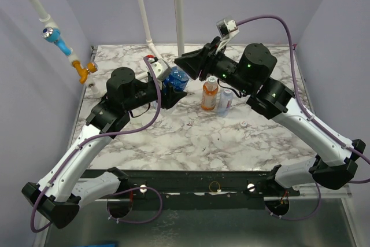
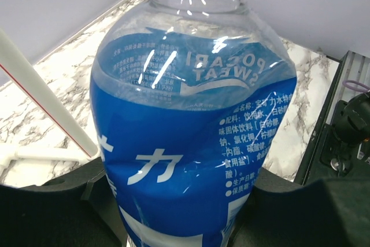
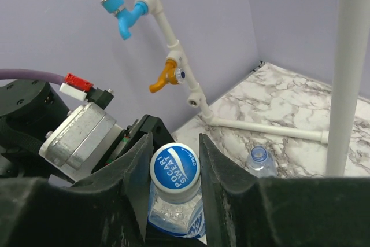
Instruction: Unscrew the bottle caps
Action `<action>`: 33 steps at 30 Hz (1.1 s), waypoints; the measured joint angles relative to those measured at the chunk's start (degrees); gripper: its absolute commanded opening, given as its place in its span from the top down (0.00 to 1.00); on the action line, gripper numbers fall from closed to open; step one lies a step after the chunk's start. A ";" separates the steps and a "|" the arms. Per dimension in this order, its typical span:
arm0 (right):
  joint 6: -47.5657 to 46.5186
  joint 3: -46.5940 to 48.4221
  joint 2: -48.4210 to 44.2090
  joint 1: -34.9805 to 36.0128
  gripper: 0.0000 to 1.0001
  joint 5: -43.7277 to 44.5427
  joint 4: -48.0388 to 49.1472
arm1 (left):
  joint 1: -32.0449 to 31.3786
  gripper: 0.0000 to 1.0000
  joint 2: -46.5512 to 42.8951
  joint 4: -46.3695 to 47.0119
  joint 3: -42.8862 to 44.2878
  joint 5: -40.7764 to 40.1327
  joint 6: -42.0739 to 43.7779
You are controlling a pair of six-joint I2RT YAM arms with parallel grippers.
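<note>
We find one bottle point(image 1: 175, 78) above the table point(image 1: 173, 137), between the left gripper's point(image 1: 169, 89) fingers, its cap point(image 3: 174, 168) between the right gripper's point(image 3: 175, 151). Just past it is another bottle point(image 3: 260, 161), before a pipe point(image 3: 272, 128) lying on the table. Rightward stands a third bottle point(image 1: 210, 93), a fourth bottle point(image 1: 226, 100) just beside its right; a loose cap point(image 1: 245, 124) lies nearer, further right.

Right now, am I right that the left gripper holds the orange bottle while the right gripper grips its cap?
No: per the left wrist view, the left gripper holds the blue-labelled bottle while the right gripper grips its cap.
</note>
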 measured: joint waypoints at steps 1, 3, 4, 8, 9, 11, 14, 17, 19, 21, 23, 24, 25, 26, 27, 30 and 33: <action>0.04 -0.20 -0.11 0.00 0.72 -0.11 0.22 | 0.00 1.00 0.00 0.07 -0.02 0.02 -0.09; 0.09 -0.59 -0.39 0.00 0.75 -0.13 0.59 | 0.00 1.00 -0.02 0.09 -0.02 0.07 -0.20; 0.07 -0.76 -0.57 0.00 0.77 -0.15 0.68 | 0.00 1.00 -0.02 0.17 -0.02 0.13 -0.22; -1.01 -1.42 -1.40 0.00 0.81 -1.36 1.14 | 0.00 1.00 -0.13 0.26 -0.07 1.68 -0.28; -1.64 -1.84 -1.79 0.00 0.81 -2.34 1.53 | 0.00 1.00 -0.28 0.31 -0.13 2.62 -0.28; -3.04 -2.71 -2.86 0.00 0.81 -5.09 2.21 | 0.00 1.00 -0.79 0.20 -0.33 4.96 -0.31; -5.33 -3.19 -4.55 0.00 0.81 -10.62 2.82 | 0.00 1.00 -1.79 -0.28 -0.35 10.23 -0.22; -7.19 -3.19 -6.71 0.00 0.82 -14.75 4.35 | 0.00 1.00 -2.95 -3.10 -0.44 15.23 0.92; -8.26 -3.19 -8.22 0.00 0.82 -15.93 4.79 | 0.00 1.00 -3.52 -5.03 -0.90 17.35 2.58; -9.18 -3.19 -9.38 0.00 0.85 -16.04 4.81 | 0.00 1.00 -4.07 -7.52 -1.70 18.82 5.14; -9.88 -3.21 -10.23 0.00 0.88 -15.72 4.81 | 0.00 1.00 -4.33 -9.35 -2.43 19.43 7.06; -10.21 -3.37 -10.58 0.00 0.89 -15.23 4.81 | 0.00 1.00 -4.44 -10.34 -2.93 19.47 8.39; -10.51 -3.85 -11.04 0.00 0.90 -14.36 4.83 | 0.00 1.00 -4.52 -10.93 -3.28 19.47 9.33; -10.71 -4.59 -11.54 0.00 0.90 -13.18 4.76 | 0.00 1.00 -4.55 -11.67 -3.56 19.45 10.25; -10.95 -5.53 -12.07 0.00 0.90 -11.47 4.66 | 0.00 1.00 -4.57 -12.26 -3.65 19.45 10.86; -11.37 -9.38 -13.57 0.04 0.89 -1.81 4.13 | 0.00 1.00 -4.66 -13.22 -3.69 19.47 12.31; -10.93 -14.99 -14.60 -1.60 0.89 10.36 2.78 | 0.00 1.00 -4.83 -13.44 -3.69 19.74 12.96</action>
